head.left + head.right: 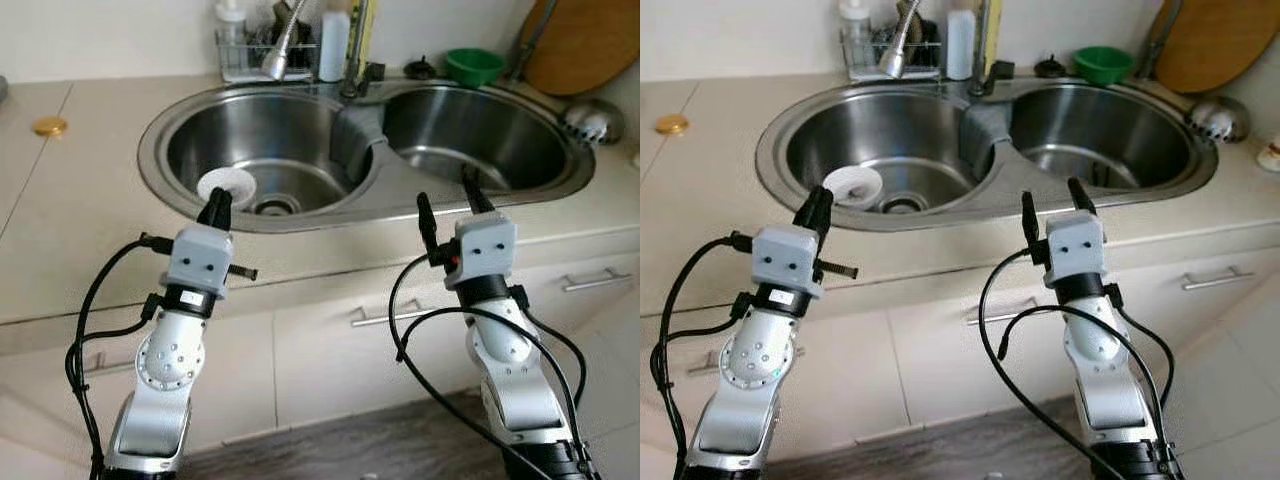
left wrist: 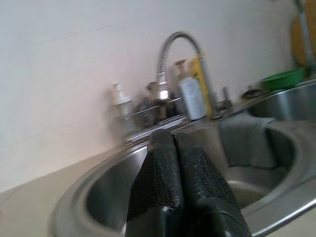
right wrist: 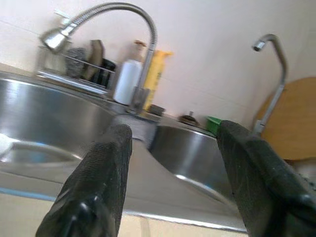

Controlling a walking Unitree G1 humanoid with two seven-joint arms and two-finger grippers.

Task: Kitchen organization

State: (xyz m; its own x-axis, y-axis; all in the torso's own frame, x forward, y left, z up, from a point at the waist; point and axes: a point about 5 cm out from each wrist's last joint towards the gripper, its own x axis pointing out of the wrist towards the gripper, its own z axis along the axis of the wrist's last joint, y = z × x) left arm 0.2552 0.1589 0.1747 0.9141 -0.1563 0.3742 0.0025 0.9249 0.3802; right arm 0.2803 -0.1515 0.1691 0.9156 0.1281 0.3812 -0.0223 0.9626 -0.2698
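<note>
A double-bowl steel sink (image 1: 152, 150) is set into the beige counter. A small white dish (image 1: 228, 185) lies in the left bowl beside the drain. My left gripper (image 1: 216, 203) is shut and empty, hovering at the front rim of the left bowl, just in front of the dish. In the left wrist view its fingers (image 2: 170, 163) are pressed together. My right gripper (image 1: 445, 195) stands open with nothing between its fingers, at the front rim of the right bowl (image 1: 470, 140). The right wrist view shows its fingers (image 3: 106, 168) wide apart.
A grey cloth (image 1: 355, 135) drapes over the divider. Behind the sink stand a faucet (image 1: 285, 40), a wire rack (image 1: 262, 55) with bottles, a green bowl (image 1: 473, 65) and a wooden board (image 1: 585, 40). A gold lid (image 1: 50, 126) lies far left. Cabinet fronts with handles (image 1: 597, 281) are below.
</note>
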